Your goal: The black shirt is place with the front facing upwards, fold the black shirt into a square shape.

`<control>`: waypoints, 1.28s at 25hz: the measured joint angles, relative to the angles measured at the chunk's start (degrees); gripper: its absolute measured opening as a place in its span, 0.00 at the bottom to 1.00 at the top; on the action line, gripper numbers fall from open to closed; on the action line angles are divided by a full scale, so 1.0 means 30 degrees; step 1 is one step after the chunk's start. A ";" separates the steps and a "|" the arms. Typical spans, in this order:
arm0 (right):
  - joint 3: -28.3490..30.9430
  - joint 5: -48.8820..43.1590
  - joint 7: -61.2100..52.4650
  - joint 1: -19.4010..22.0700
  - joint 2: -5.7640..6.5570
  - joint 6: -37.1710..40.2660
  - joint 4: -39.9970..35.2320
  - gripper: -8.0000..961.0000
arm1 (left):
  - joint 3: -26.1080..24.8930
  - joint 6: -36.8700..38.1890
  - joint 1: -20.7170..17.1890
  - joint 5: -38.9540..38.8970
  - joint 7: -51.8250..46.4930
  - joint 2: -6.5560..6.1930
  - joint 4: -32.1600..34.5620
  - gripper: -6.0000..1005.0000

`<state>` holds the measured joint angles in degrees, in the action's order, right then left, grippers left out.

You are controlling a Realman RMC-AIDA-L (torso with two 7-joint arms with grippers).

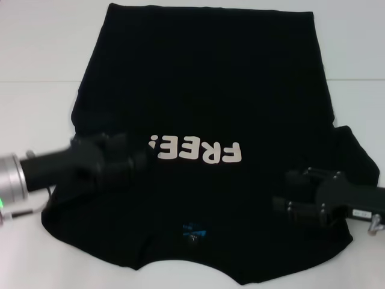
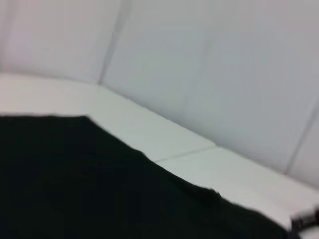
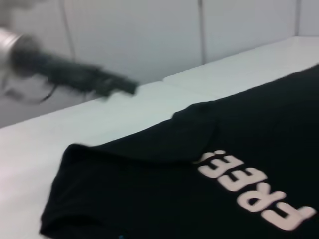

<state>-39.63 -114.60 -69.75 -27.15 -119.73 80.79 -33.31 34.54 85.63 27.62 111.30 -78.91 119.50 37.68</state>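
Both grippers, left (image 1: 141, 161), right (image 1: 289, 192), over black shirt (image 1: 204, 84); finger state unclear.

shirt print: "FREE!" in white rounded letters on the black shirt (image 1: 198, 78), upside down in head view
neck label: small, blue, seemingly unreadable

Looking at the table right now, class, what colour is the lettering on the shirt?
White, on the black shirt; the lettering shows best in the head view.

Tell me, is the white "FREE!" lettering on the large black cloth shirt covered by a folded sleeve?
Only slightly; in the head view the white lettering on the black cloth shirt lies mostly visible between the two arms.
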 joint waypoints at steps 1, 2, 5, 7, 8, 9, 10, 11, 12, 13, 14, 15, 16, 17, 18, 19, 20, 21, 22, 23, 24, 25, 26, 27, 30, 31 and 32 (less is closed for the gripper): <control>0.0211 -0.0027 -0.0511 0.0043 0.0030 -0.0009 -0.0128 0.83 | 0.0028 0.0133 -0.0227 0.0023 0.0939 0.0184 0.0073 0.71; 0.0377 -0.0057 -0.1086 0.0121 0.0061 -0.0013 -0.0352 0.83 | 0.0108 0.0239 -0.0581 0.0090 0.2314 0.0484 0.0233 0.72; 0.0557 -0.0185 -0.4426 0.0711 0.0096 0.0127 -0.2227 0.83 | 0.0406 0.0252 -0.1044 0.0281 0.4125 0.0880 0.0446 0.73; 0.0563 -0.0417 -0.7217 0.1167 0.0171 0.0156 -0.3865 0.84 | 0.0613 0.0130 -0.1135 0.0436 0.4443 0.0934 0.0451 0.74; 0.0583 -0.0711 -0.9124 0.1394 0.0286 0.0246 -0.4847 0.84 | 0.0736 0.0077 -0.1124 0.0492 0.4466 0.0910 0.0419 0.74; 0.0622 -0.1051 -1.0577 0.1524 0.0427 0.0392 -0.5562 0.84 | 0.0936 0.0020 -0.1114 0.0536 0.4529 0.0878 0.0394 0.74; 0.0675 -0.1449 -1.2124 0.1592 0.0610 0.0640 -0.6183 0.84 | 0.1154 -0.0044 -0.1094 0.0568 0.4590 0.0845 0.0376 0.74; 0.0774 -0.2006 -1.3813 0.1577 0.0854 0.0961 -0.6805 0.84 | 0.1467 -0.0135 -0.1095 0.0615 0.4725 0.0822 0.0367 0.74; 0.0925 -0.2767 -1.5460 0.1464 0.1121 0.1403 -0.7240 0.84 | 0.1686 -0.0249 -0.1097 0.0711 0.4861 0.0815 0.0369 0.75; 0.1078 -0.3421 -1.6916 0.1329 0.1363 0.1760 -0.7559 0.84 | 0.1827 -0.0325 -0.1103 0.0810 0.4953 0.0821 0.0376 0.75; 0.1318 -0.4285 -1.8756 0.1105 0.1599 0.2232 -0.7768 0.83 | 0.1939 -0.0398 -0.1102 0.0987 0.5091 0.0838 0.0397 0.75; 0.1619 -0.5126 -2.0166 0.0816 0.1813 0.2598 -0.7914 0.83 | 0.2000 -0.0467 -0.1092 0.1187 0.5245 0.0864 0.0406 0.75; 0.1916 -0.6044 -2.1464 0.0545 0.1972 0.2988 -0.8011 0.83 | 0.2007 -0.0540 -0.1068 0.1319 0.5353 0.0888 0.0421 0.75; 0.2349 -0.7227 -2.2757 0.0120 0.2112 0.3317 -0.8082 0.83 | 0.2011 -0.0589 -0.1056 0.1383 0.5413 0.0901 0.0428 0.75; 0.2566 -0.7997 -2.3284 -0.0126 0.2183 0.3450 -0.8119 0.83 | 0.2012 -0.0638 -0.1032 0.1413 0.5461 0.0921 0.0438 0.75; 0.2790 -0.8810 -2.3870 -0.0441 0.2256 0.3593 -0.8148 0.83 | 0.2010 -0.0632 -0.1021 0.1413 0.5481 0.0922 0.0445 0.75; 0.2967 -0.9819 -2.4461 -0.0787 0.2341 0.3659 -0.8183 0.83 | 0.2003 -0.0608 -0.1011 0.1412 0.5492 0.0917 0.0452 0.75; 0.3121 -1.0865 -2.5011 -0.1198 0.2416 0.3727 -0.8257 0.83 | 0.2004 -0.0562 -0.0998 0.1408 0.5499 0.0912 0.0456 0.75; 0.3186 -1.1500 -2.5372 -0.1439 0.2443 0.3757 -0.8312 0.83 | 0.2002 -0.0523 -0.0993 0.1402 0.5510 0.0888 0.0474 0.75; 0.3228 -1.2424 -2.5782 -0.1817 0.2458 0.3756 -0.8416 0.83 | 0.2006 -0.0500 -0.0986 0.1398 0.5517 0.0874 0.0487 0.75; 0.3234 -1.3098 -2.6028 -0.2090 0.2444 0.3760 -0.8490 0.83 | 0.2004 -0.0489 -0.0986 0.1399 0.5521 0.0857 0.0505 0.75; 0.3208 -1.3673 -2.6180 -0.2361 0.2401 0.3689 -0.8537 0.83 | 0.2003 -0.0480 -0.0985 0.1405 0.5527 0.0847 0.0522 0.75; 0.3168 -1.4354 -2.6333 -0.2637 0.2345 0.3535 -0.8554 0.83 | 0.1988 -0.0480 -0.0986 0.1417 0.5536 0.0836 0.0529 0.75; 0.3136 -1.4801 -2.6415 -0.2851 0.2285 0.3385 -0.8538 0.83 | 0.1990 -0.0476 -0.0988 0.1417 0.5554 0.0836 0.0532 0.75; 0.3098 -1.5547 -2.6536 -0.3341 0.2099 0.2786 -0.8210 0.83 | 0.1991 -0.0470 -0.1030 0.1416 0.5602 0.0845 0.0561 0.75; 0.3098 -1.5568 -2.6552 -0.3436 0.2073 0.2561 -0.8040 0.83 | 0.1995 -0.0467 -0.1060 0.1416 0.5619 0.0861 0.0581 0.75; 0.3098 -1.5573 -2.6563 -0.3501 0.2060 0.2386 -0.7875 0.83 | 0.1996 -0.0466 -0.1086 0.1410 0.5625 0.0865 0.0597 0.75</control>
<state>-30.34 -161.32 -149.44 -37.66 -113.55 87.94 -56.94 40.52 84.23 24.36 115.53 -62.04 122.09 39.47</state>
